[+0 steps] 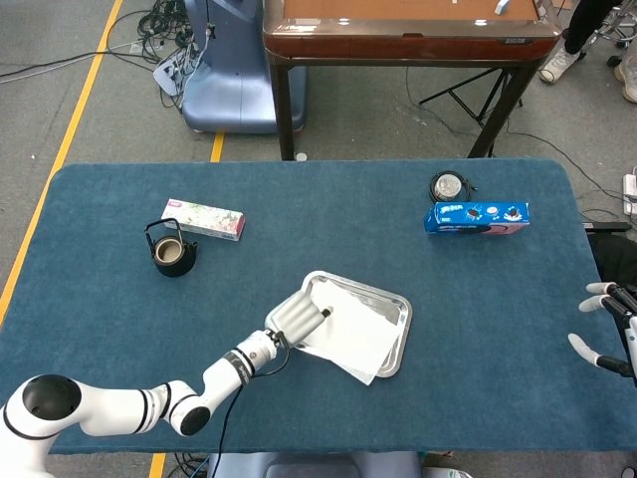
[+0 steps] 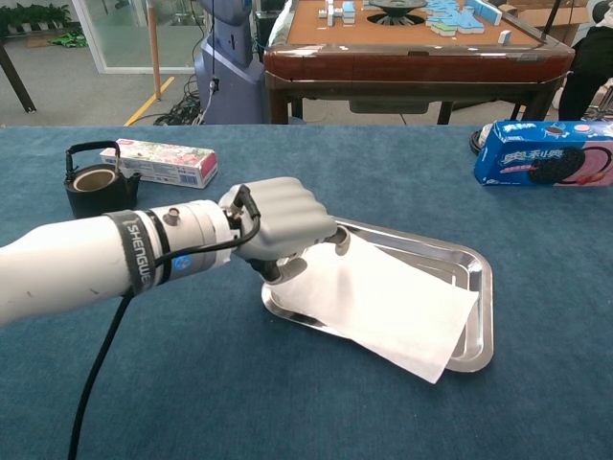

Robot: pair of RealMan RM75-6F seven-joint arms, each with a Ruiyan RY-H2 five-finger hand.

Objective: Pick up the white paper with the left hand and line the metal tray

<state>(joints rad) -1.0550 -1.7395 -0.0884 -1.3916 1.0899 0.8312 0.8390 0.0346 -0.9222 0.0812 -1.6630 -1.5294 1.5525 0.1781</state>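
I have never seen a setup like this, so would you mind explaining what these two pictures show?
A two-armed robot with finger hands works at a blue table. One picture looks down from its head, the other forward from its chest. The left hand reaches over a white paper at one edge; the paper lies in a metal tray, with a corner hanging over the near rim. The right hand waits open at the table's edge. Also on the table: a small black kettle, a flowery box, a blue biscuit box and a round dark object behind it.
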